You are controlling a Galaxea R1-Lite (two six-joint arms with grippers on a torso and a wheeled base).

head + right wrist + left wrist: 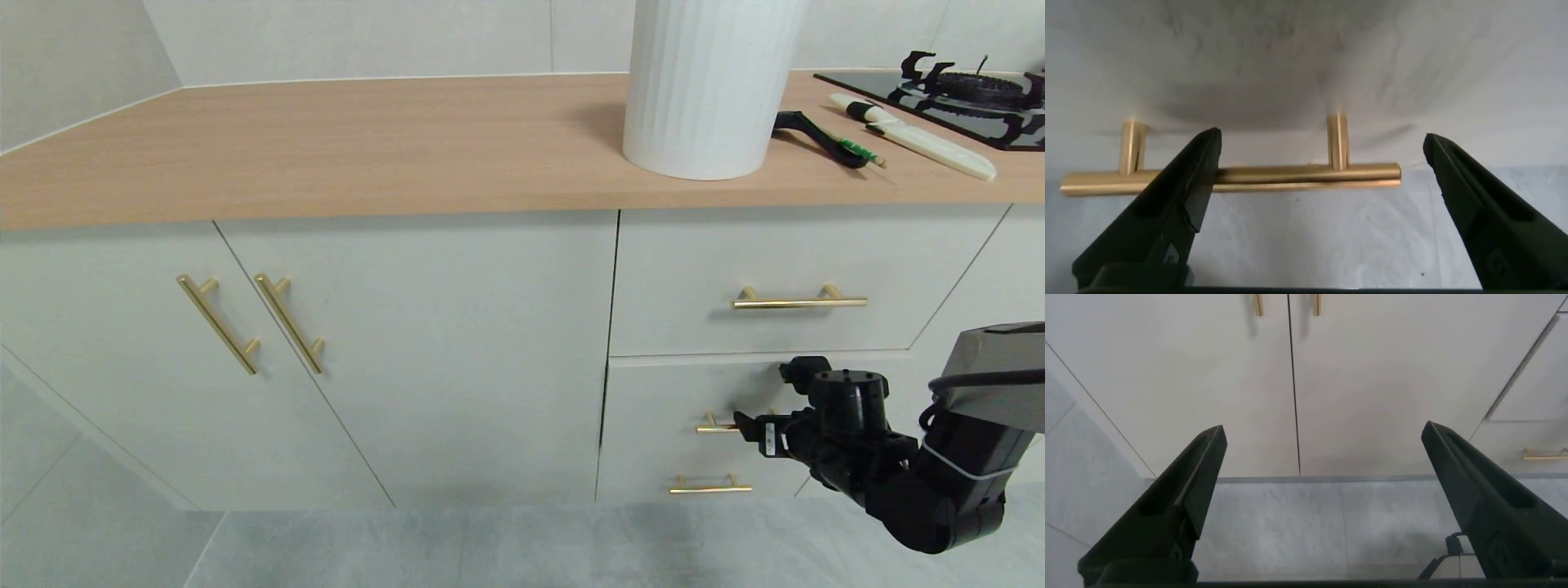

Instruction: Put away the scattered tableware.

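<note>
On the wooden countertop (326, 139), at the right, lie a black-handled utensil (820, 139), a thin green-banded stick (864, 152) and a long white knife-like piece (922, 139). A tall white ribbed container (706, 90) stands beside them. My right gripper (759, 404) is open and sits low at the middle drawer, right in front of its gold handle (1233, 175); the bar lies just beyond the fingertips and part of it is hidden in the head view. My left gripper (1323, 433) is open and holds nothing, facing the bottom of the cabinet doors and the floor.
A gas hob (971, 94) occupies the counter's far right corner. The top drawer carries a gold handle (800, 302) and the lowest drawer another (710, 488). Two cabinet doors at the left have slanted gold handles (290, 322). Grey tiled floor (490, 547) lies below.
</note>
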